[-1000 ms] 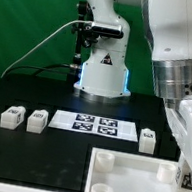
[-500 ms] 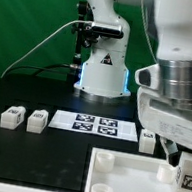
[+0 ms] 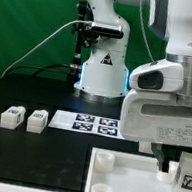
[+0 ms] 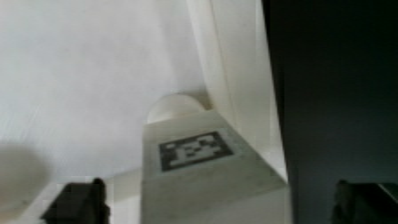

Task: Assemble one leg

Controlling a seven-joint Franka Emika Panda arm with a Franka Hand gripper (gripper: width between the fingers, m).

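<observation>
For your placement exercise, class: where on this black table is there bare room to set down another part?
Free: the black tabletop bordered by the two small white tagged blocks and the large white square tray. Crowded: the exterior view's right, where the white robot arm hangs over the tray.

Nothing I can actually read as words or numbers from here. The only real sign is a black warning triangle [image 3: 103, 58] on the robot base [image 3: 99, 76] at the worktop's back edge. The marker board [image 3: 99, 125] mid-table carries four black-and-white square tags, just patterns and no digits. There's the same kind of tag on the first leg [image 3: 12, 118] and second leg [image 3: 37, 121], toward the edge on the exterior view's left. A third leg [image 4: 192, 152] shows one close up in the wrist view.
</observation>
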